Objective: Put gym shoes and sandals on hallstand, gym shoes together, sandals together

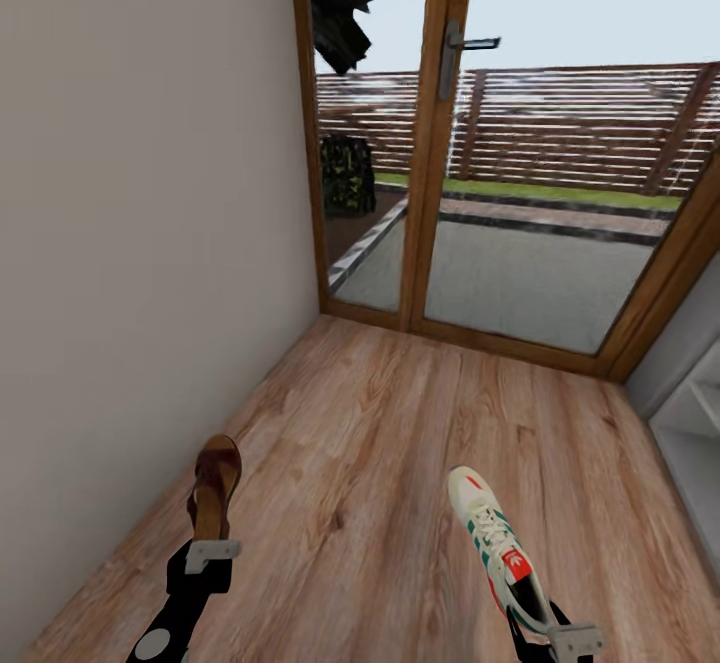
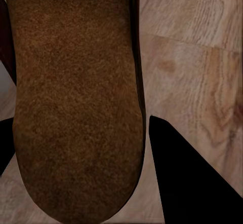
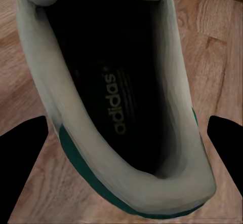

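A brown sandal (image 1: 215,488) sticks out forward from my left gripper (image 1: 212,550), which is shut on its heel end above the corridor floor (image 1: 380,423). In the left wrist view the sandal's brown sole (image 2: 76,107) lies between the dark fingers (image 2: 192,178). A white gym shoe (image 1: 495,543) with green stripes and a red tongue patch is held at its heel by my right gripper (image 1: 560,635). The right wrist view looks into the gym shoe's dark inside (image 3: 116,107), with a finger (image 3: 23,158) on each side. A pale-grey edge of the hallstand (image 1: 700,423) shows at the far right.
A plain wall (image 1: 140,243) runs along the left. Ahead stands a wood-framed glass door (image 1: 440,143) with a metal handle (image 1: 455,43), and a fenced yard lies behind it. Bare plank floor stretches between the door and my arms.
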Tool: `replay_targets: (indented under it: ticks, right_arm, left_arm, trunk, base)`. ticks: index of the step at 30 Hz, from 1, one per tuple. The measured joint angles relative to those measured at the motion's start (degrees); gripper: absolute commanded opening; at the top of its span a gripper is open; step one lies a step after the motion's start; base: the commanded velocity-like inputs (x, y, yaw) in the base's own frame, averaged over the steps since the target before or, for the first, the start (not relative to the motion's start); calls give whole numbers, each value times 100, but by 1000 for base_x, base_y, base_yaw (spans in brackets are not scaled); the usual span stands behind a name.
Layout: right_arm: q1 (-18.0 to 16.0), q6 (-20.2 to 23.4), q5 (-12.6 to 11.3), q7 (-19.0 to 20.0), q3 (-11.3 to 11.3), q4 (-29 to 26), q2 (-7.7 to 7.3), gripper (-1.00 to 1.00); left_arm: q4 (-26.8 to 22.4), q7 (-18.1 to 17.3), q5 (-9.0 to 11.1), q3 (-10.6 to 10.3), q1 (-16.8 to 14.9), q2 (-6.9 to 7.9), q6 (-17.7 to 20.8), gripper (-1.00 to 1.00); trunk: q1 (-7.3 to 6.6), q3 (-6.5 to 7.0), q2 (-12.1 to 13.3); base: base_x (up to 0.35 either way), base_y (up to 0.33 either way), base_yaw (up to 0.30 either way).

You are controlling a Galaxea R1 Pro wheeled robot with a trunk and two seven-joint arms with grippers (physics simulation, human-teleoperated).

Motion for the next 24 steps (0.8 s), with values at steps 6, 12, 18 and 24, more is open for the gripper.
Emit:
replay_targets:
  ticks: [6, 12, 18, 24]
  right_arm:
    - [0, 0, 1, -1, 0, 0, 0, -100]
    - [0, -1, 0, -1, 0, 0, 0, -100]
    - [0, -1, 0, -1, 0, 0, 0, -100]
    - [0, 0, 0, -1, 0, 0, 0, -100]
  left_arm:
    - [0, 0, 0, 0, 0, -2, 0, -100]
    - [1, 0, 0, 0, 0, -2, -1, -100]
    - [1, 0, 0, 0, 0, -2, -1, -100]
    - [0, 0, 0, 0, 0, -2, 0, -100]
  trunk:
    - [0, 34, 0]
    - [-1, 68, 0]
    - [-1, 102, 0]
    - [0, 125, 0]
  base:
    - [-171, 246, -251]
    - [-154, 209, -251]
    - [-157, 200, -253]
    - [-181, 258, -281]
